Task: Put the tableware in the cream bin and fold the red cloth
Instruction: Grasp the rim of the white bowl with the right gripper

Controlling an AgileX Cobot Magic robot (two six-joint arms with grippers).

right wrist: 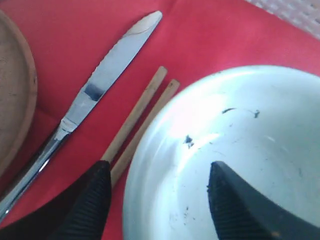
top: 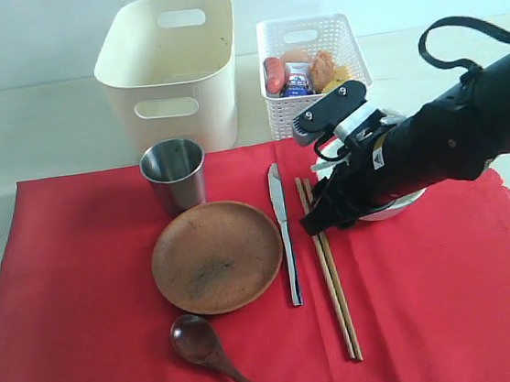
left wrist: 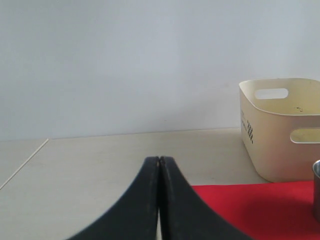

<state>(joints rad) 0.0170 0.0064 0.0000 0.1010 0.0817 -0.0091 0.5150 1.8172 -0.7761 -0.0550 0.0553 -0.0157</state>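
Tableware lies spread out on the red cloth [top: 453,307], all of it outside the cream bin [top: 167,67]. The cloth lies flat and unfolded on the pale surface [top: 35,124], with its scalloped edge at the right of the exterior view. The bin stands behind the cloth's far edge, and just beside it is a white lattice basket [top: 351,46] holding food items.

The steel cup [top: 175,172] stands upright near the bin. The round wooden plate [top: 216,255] lies in front of the cup, and the dark wooden spoon [top: 208,348] lies nearer the camera. Right of the plate are the table knife [top: 284,234] and then the pair of chopsticks [top: 331,274], lying side by side and roughly parallel. The white bowl [top: 395,204] sits just right of the chopsticks' far ends, mostly hidden under the right arm.

The right claw [right wrist: 159,170] is released, with its jaws spread across the bowl's rim. One ribbed finger [right wrist: 95,200] is outside the bowl, over the chopsticks and cloth, and the other is inside it. I cannot tell whether either finger touches the rim.

The left claw [left wrist: 159,167] is clenched with its jaws pressed together and nothing between them. It sits above the bare surface near the cloth's corner, well apart from the bin.
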